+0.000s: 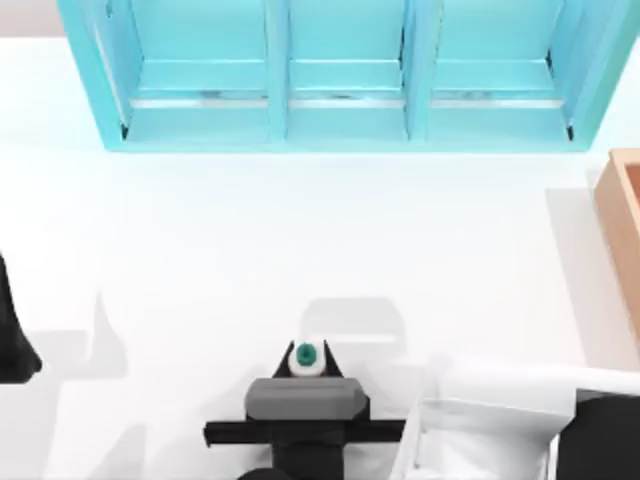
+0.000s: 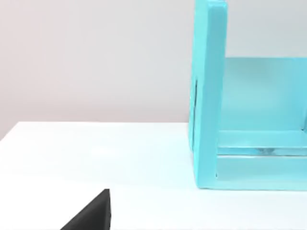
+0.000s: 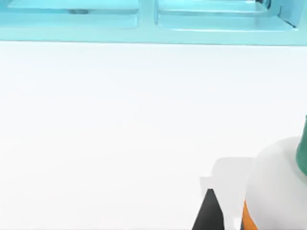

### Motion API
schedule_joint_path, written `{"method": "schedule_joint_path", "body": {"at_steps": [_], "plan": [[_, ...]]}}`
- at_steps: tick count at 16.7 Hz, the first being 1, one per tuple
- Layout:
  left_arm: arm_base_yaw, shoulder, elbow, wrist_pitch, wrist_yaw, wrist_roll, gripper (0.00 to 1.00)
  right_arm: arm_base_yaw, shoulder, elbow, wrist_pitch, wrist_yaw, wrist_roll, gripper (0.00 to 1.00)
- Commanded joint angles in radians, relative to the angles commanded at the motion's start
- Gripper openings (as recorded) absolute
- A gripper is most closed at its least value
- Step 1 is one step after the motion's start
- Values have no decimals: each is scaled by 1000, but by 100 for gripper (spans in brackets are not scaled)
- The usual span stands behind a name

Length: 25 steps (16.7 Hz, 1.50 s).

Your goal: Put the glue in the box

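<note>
While upright, glue [image 1: 306, 357] faces turquoise shelf [image 1: 345, 75].

Close beside the right gripper [image 3: 225, 218], the glue [image 3: 276, 191] is cut off by the wrist view's edge, while well off to its right the box [image 1: 622, 230] shows just a corner in the top view.

One glue [image 1: 306, 357], one box [image 1: 622, 230], one shelf unit [image 1: 345, 75]
</note>
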Motion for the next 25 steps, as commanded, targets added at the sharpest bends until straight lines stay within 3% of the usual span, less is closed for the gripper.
{"method": "schedule_joint_path", "body": {"at_steps": [5, 14, 21, 25], "plan": [[0, 0, 0, 0, 0, 0, 100, 10, -59, -2, -50, -4, 1, 0], [0, 0, 0, 0, 0, 0, 100, 8, -356, -20, -342, -5, 6, 0], [0, 0, 0, 0, 0, 0, 100, 8, -369, -17, -354, -4, 9, 0], [0, 0, 0, 0, 0, 0, 100, 45, -380, 94, -413, 25, 57, 0]]}}
